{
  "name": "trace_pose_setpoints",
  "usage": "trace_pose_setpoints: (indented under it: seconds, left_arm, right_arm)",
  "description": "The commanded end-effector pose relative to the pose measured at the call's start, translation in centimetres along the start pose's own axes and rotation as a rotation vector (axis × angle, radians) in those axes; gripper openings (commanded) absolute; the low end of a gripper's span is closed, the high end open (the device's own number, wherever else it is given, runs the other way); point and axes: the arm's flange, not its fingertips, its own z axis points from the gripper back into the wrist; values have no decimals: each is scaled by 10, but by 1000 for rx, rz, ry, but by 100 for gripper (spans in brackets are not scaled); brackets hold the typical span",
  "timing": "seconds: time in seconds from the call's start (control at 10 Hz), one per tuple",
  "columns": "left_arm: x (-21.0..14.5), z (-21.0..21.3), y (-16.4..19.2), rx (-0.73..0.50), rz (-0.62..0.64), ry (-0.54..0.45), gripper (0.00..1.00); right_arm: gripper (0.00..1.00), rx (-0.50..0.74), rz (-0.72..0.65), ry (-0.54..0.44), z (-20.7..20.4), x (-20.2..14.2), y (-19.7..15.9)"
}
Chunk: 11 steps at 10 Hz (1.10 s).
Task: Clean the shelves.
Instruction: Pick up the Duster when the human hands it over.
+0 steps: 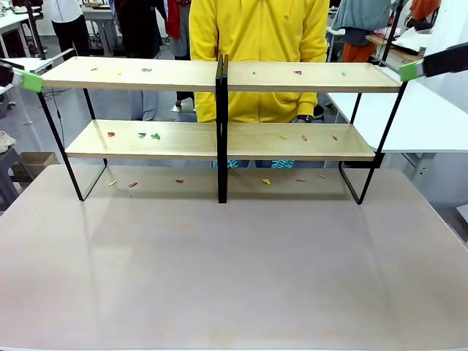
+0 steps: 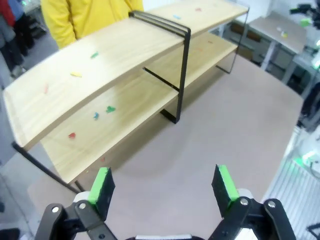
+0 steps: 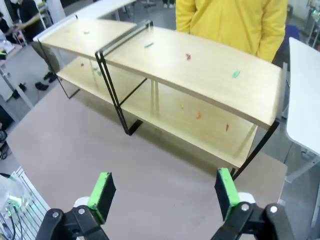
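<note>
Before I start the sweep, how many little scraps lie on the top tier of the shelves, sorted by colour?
Red scraps: 2
Green scraps: 2
Blue scraps: 1
Yellow scraps: 1
Total on the top tier: 6

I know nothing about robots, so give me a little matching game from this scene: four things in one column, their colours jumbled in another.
Things:
1. shelf boards
2. central post
3. person's top
4. pads of the left hand

Colours:
A. green
B. yellow
C. light wood
D. black

Pairs: 1-C, 2-D, 3-B, 4-A.
</note>
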Motion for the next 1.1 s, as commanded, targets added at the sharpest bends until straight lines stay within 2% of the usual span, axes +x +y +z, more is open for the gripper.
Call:
trace_pose_setpoints:
  seconds: [0.0, 0.1, 0.3, 0.8, 0.9, 1.0]
  left_arm:
    - [11, -13, -18, 54, 84, 3, 100]
    - [14, -13, -22, 80, 109, 4, 100]
    - [14, -2, -32, 150, 114, -60, 100]
    - [18, -4, -36, 229, 130, -2, 100]
    - [29, -1, -27, 173, 93, -34, 100]
    - [29, -1, -27, 173, 93, -34, 100]
  right_arm:
    - [100, 36, -17, -27, -3, -11, -1]
    - [100, 36, -24, -34, -5, -9, -4]
    - [100, 45, -23, -26, -10, -8, -7]
    - [100, 44, -8, -32, -11, -7, -6]
    - [100, 42, -7, -30, -12, -7, -5]
    - [100, 43, -11, -30, -12, -7, -6]
